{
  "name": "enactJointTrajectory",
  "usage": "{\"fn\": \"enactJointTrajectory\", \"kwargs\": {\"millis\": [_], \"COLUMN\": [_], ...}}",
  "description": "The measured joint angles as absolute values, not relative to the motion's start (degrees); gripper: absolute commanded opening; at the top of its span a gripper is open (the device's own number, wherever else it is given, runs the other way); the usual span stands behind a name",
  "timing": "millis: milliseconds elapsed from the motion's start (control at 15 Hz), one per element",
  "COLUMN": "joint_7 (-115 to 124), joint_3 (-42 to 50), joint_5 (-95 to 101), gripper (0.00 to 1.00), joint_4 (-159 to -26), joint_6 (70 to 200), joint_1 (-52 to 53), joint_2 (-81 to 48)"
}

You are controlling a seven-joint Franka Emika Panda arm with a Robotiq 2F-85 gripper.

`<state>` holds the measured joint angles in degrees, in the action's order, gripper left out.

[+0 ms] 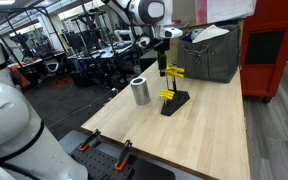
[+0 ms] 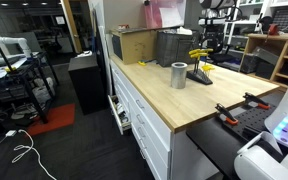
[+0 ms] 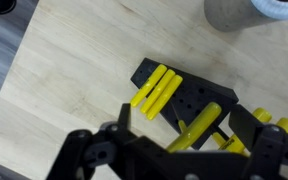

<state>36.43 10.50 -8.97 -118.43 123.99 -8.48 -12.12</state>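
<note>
— So, where is the claw (image 1: 162, 70)?
— Right above the rack (image 1: 172, 98), jaws spread wide, a yellow bar between them. In the wrist view the fingers (image 3: 122, 122) sit on either side of the yellow bars (image 3: 156, 90) and look clear of them.
— And the rack itself?
— It stands on the table (image 1: 199, 140), black base flat, with the bars sticking out from it. A cup (image 1: 140, 91) is near it on one side and a bin (image 1: 209, 58) is behind, at the far edge.
— What worries you?
— The base looks small and light to me. If the claw comes down off-centre, a finger could land on a bar instead of straddling it. That could tip the rack or shove it across the wood.
— Toward the cup?
— Possibly. They are near each other, not touching, so a sideways slide could knock it. The cup is tall and would likely roll.
— Anything else?
— The bars are thin and close together. Closing on two at once, or catching one by its tip, would probably give a skewed hold that twists free. I also cannot tell how high the fingers hang above the other bars, so the depth is uncertain.
</note>
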Motion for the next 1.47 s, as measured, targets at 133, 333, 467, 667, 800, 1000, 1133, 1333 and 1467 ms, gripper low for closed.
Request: {"fn": "enactJointTrajectory", "kwargs": {"millis": [133,333,467,667,800,1000,1133,1333,1467], "joint_7": [38.9,43.9,47.1,50.1,51.4,52.7,53.5,54.9,56.0], "joint_3": [10.9,11.0,11.1,11.6,11.9,11.9,11.9,11.8,11.8], "joint_5": [-11.0,-12.5,-12.5,-12.4,-12.4,-12.1,-11.6,-9.4,-7.2], "gripper": [1.00,0.72,0.64,0.40,0.25,0.03,0.01,0.04,0.04], "joint_4": [-117.1,-116.4,-116.1,-116.1,-116.1,-116.1,-116.1,-116.1,-116.1], "joint_6": [123.4,123.3,123.3,123.3,123.3,123.4,123.6,124.1,124.1], "joint_1": [-8.7,-8.6,-8.6,-8.6,-8.7,-8.5,-8.0,-6.9,-6.0], "joint_2": [-13.4,-13.7,-13.8,-14.0,-14.3,-14.8,-14.8,-14.6,-14.1]}}
